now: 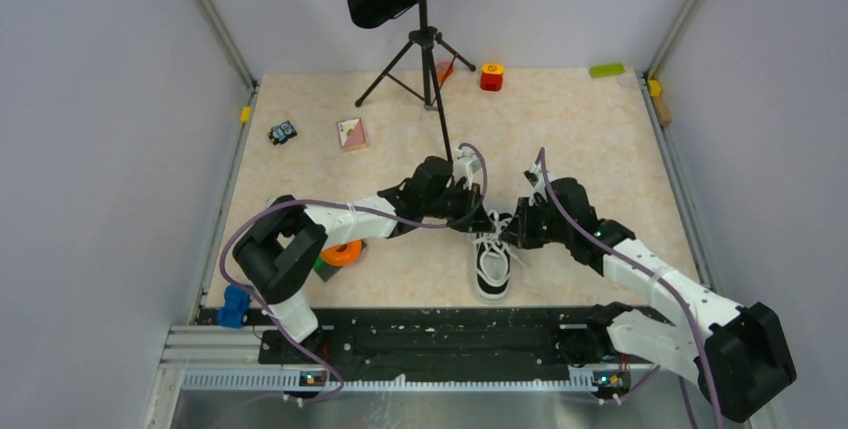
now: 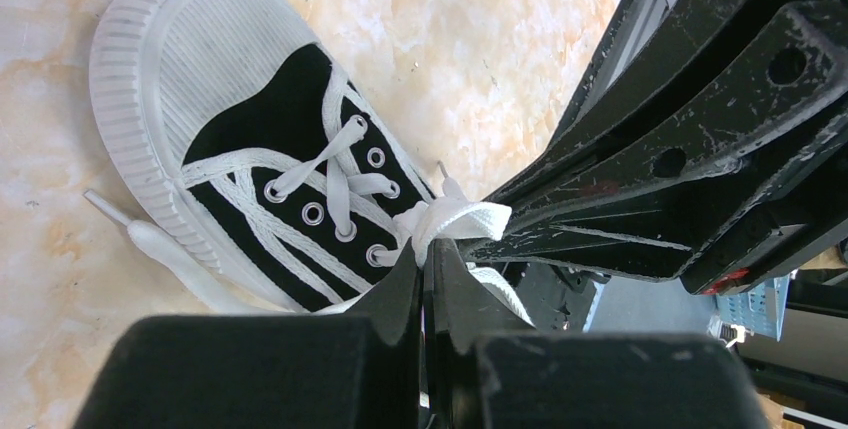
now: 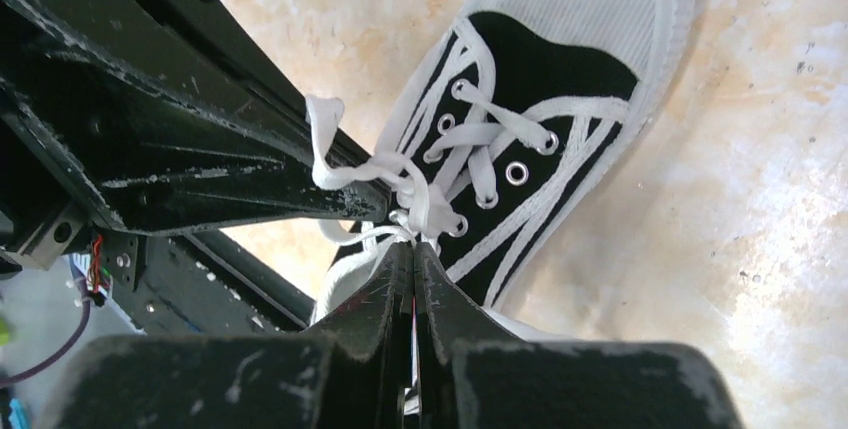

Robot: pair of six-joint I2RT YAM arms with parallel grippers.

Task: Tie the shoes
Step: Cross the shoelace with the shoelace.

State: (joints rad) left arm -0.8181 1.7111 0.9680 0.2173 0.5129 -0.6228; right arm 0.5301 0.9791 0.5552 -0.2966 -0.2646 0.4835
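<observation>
A small black canvas shoe with a white toe cap lies in the middle of the table, toe toward the back. Both grippers meet over its tongue. My left gripper is shut on a folded loop of white lace just above the top eyelets. My right gripper is shut on a thin lace strand beside the knot. In each wrist view the other arm's black fingers cross close by. In the top view the left gripper and right gripper nearly touch.
A music stand's tripod rises behind the shoe. A red block, green piece, card and small toy lie at the back. An orange ring sits by the left arm. The black rail borders the near edge.
</observation>
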